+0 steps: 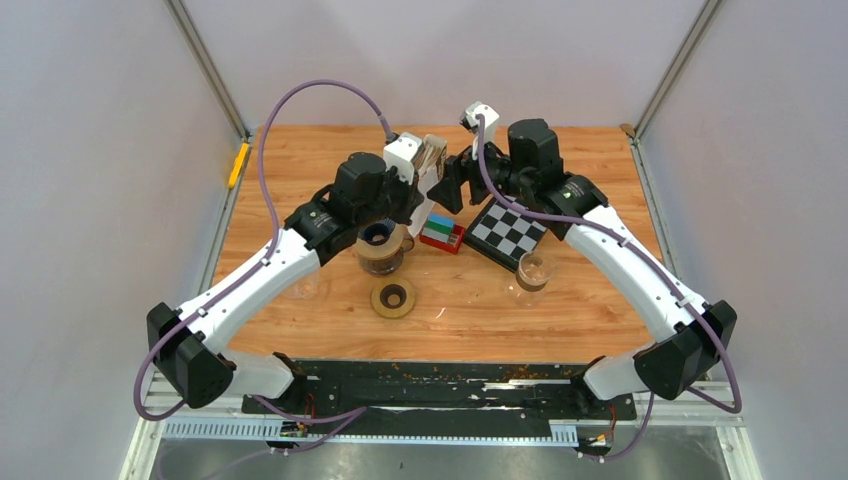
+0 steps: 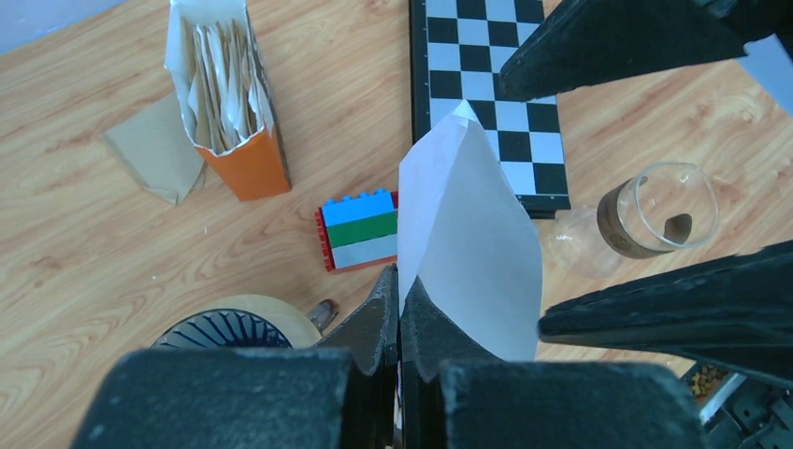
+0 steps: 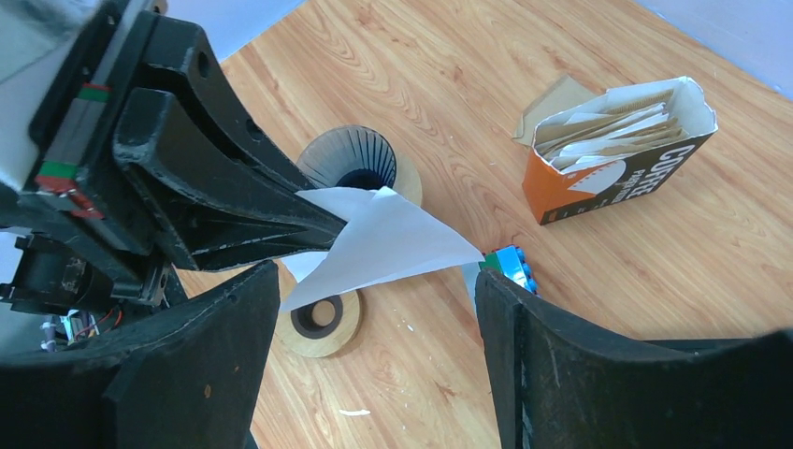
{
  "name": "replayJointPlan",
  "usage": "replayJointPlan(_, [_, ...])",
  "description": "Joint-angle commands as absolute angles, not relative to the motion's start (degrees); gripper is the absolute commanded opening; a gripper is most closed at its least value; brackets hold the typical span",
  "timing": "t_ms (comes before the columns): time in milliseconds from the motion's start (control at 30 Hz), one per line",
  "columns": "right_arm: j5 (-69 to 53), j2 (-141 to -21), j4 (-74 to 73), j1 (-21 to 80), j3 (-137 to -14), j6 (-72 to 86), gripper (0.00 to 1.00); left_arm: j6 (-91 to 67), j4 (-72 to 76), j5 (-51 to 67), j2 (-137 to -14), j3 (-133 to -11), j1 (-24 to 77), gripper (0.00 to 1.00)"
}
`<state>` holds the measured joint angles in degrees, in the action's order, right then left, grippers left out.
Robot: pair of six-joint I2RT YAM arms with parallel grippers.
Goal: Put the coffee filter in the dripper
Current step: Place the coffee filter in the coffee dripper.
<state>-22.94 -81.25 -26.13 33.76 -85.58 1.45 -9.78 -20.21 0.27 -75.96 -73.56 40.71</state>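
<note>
Dripper (image 3: 357, 161) mouth bare — blocks (image 2: 359, 229) nearby

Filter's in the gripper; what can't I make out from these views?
Left wrist: dripper mostly hidden behind the left gripper.
Right wrist: that gripper and the filter cover part of the dripper's rim.
Top external: filter too small and crowded to pick out in detail.

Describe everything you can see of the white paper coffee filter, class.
The coffee filter is thin, plain white paper, folded flat into a wedge with a pointed corner and a creased side. It looks clean and unopened. It hangs clear of the table, pinched at one edge in the shut jaws of the left gripper.
</note>
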Motion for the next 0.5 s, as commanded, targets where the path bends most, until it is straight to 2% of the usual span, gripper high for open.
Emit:
replayJointPlan(0, [-19.49, -81.88, -25.3, 34.8, -88.53, 2.27, 0.76, -10.61, -16.96, -3.88, -76.2, -76.04, 41.83, 0.0])
replayJointPlan(300, [-13.66, -82.88, -26.0, 36.05, -88.55, 1.23, 0.7, -11.77, -16.44, -6.05, -76.54, -76.11, 42.36, 0.0])
replayJointPlan(467, [-9.17, -82.08, -26.38, 36.05, -88.21, -0.53, 0.62, -11.62, -16.26, -7.17, -76.03, -75.7, 42.36, 0.0])
